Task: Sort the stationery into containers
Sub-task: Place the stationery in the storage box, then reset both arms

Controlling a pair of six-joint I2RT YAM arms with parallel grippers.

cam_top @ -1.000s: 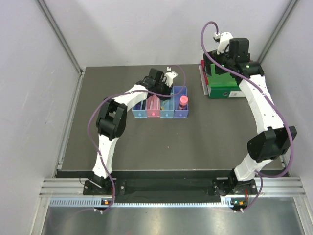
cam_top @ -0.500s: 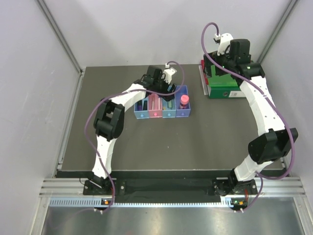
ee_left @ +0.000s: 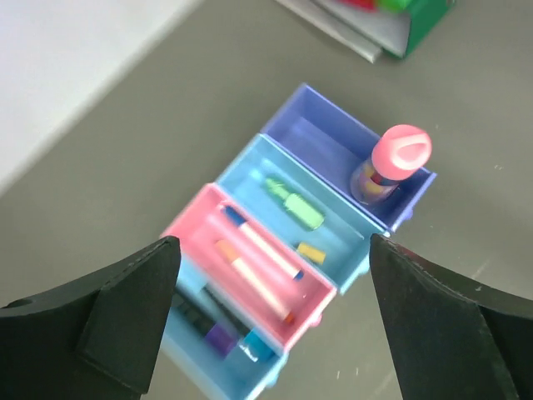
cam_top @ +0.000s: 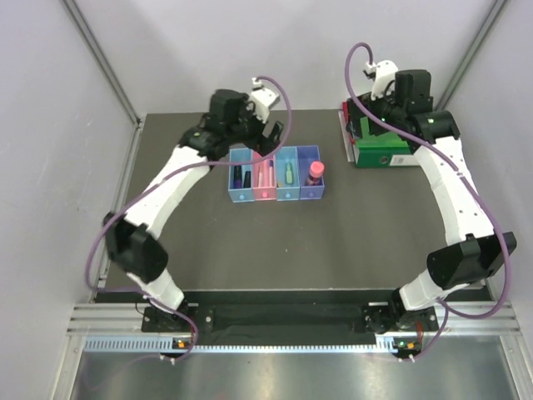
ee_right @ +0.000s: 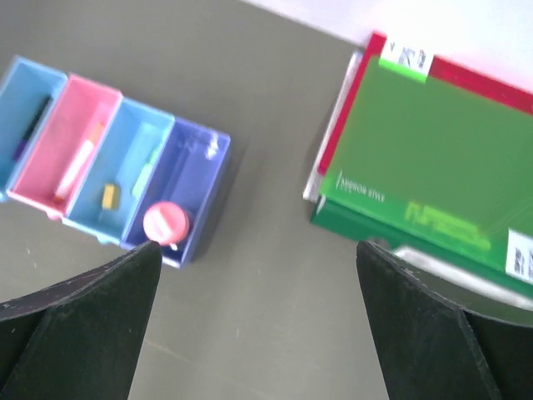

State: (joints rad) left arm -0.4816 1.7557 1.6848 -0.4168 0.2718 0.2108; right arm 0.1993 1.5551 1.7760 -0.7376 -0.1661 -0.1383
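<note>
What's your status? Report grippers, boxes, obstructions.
Left gripper open, empty, above boxes. Right gripper open, empty, by binder. Items in all four boxes. Nothing blocking them.

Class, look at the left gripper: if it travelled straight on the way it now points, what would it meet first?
Most likely the green binder: the open left gripper points past the boxes. Depth is uncertain.

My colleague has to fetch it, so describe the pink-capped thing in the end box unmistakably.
On the dark table, near the green binder, sits a joined row of four small boxes. Take the purple-blue box at the binder end. The bottle in it stands upright with a round pink cap, while the other boxes' pens lie flat.
</note>
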